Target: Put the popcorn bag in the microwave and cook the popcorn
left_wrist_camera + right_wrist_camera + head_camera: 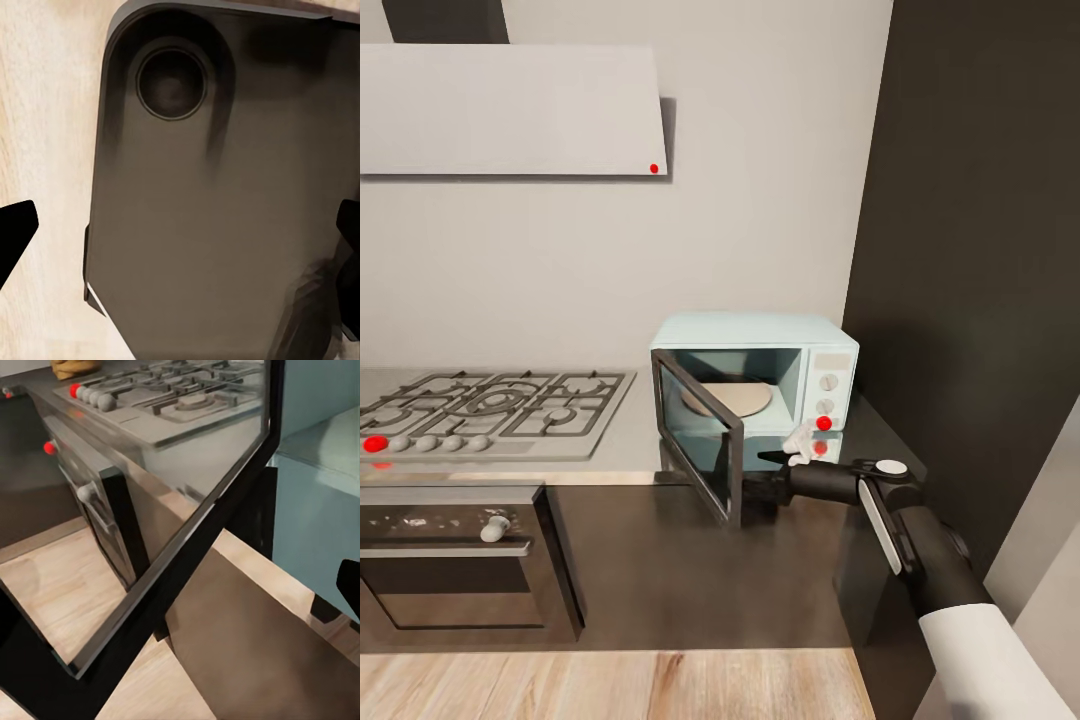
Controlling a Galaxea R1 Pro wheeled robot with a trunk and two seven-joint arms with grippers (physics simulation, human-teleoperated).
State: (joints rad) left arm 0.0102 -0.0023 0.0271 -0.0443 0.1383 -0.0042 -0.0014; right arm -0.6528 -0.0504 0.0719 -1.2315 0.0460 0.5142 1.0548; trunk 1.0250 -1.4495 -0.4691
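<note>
The pale mint-blue microwave (760, 370) stands on the grey countertop (625, 455) with its dark glass door (700, 440) swung wide open; a round plate lies inside and no sack is in it. My right gripper (765, 487) is at the door's free lower edge, open, and one fingertip (349, 583) shows beside the door frame (187, 555). Through the glass, the tan-brown popcorn bag (75, 367) sits on the worktop beyond the hob, cut off by the picture's edge. My left gripper (180, 232) hangs open over my dark base (225, 187) and the wood floor.
A gas hob (490, 405) with a row of knobs lies left of the microwave, over a dark built-in oven (455, 560). A flat grey hood (510, 110) hangs above. A tall dark cabinet (980, 250) walls in the right side.
</note>
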